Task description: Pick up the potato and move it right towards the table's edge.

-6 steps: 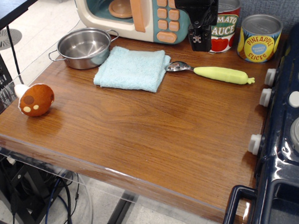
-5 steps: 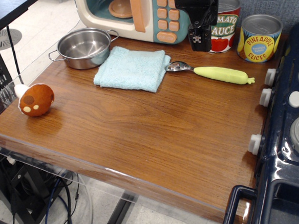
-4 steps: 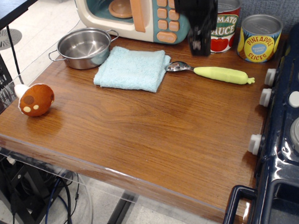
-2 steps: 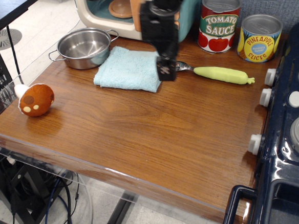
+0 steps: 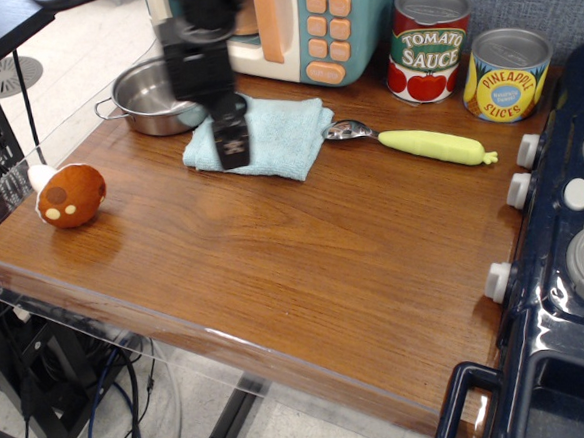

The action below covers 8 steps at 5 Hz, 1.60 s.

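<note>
Sweeping across from the upper middle of the frame, where it hung in front of the tomato sauce can (image 5: 425,44) a second ago, the end effector (image 5: 232,148) now sits over the light blue folded cloth (image 5: 259,134) in the upper left, smeared with motion blur. With that blur I cannot tell whether its fingers are spread or pressed together; nothing appears to be between them.

Over at the far left edge of the frame, the potato (image 5: 68,195) hasn't budged: orange-brown, cream-spotted, white stub pointing up and left, lying on the bench (image 5: 306,278) just beside the clear acrylic rim. It is well apart from the end effector, down and to the left of it.

So, by my reading, this is the approach step, and the pick has not begun. Next up, the arm needs to carry on leftward and toward the lower left, get above the potato, spread its fingers wide enough for that rounded body, then drop and close. The rim sits close on the potato's left, so the fingers want room there. After that comes the lift and a long carry rightward across the open wood toward the side where the dark blue toy stove (image 5: 566,260) stands. Steel pot (image 5: 158,93), yellow-green spoon (image 5: 417,142) and pineapple can (image 5: 507,74) all lie off that path, along the top.
</note>
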Each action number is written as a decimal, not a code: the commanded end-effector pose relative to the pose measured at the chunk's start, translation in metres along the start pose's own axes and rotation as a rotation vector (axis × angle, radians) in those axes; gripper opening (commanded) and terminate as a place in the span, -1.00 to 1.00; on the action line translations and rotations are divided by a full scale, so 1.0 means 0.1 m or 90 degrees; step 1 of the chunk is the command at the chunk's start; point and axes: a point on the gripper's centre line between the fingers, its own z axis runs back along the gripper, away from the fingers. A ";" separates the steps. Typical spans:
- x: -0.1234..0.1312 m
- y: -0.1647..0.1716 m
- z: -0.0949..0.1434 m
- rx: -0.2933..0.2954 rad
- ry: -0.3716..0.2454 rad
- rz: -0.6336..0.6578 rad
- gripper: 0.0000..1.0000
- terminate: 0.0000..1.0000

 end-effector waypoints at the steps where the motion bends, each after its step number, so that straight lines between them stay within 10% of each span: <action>1: 0.59 -0.06 0.23 -0.043 -0.057 0.165 1.00 -1.00; 6: 0.95 0.01 -0.06 0.058 -0.260 0.301 1.00 -1.00; 7: 0.96 0.00 -0.05 0.052 -0.253 0.303 -1.00 -1.00; 8: 0.95 0.00 -0.04 0.046 -0.248 0.297 -1.00 -1.00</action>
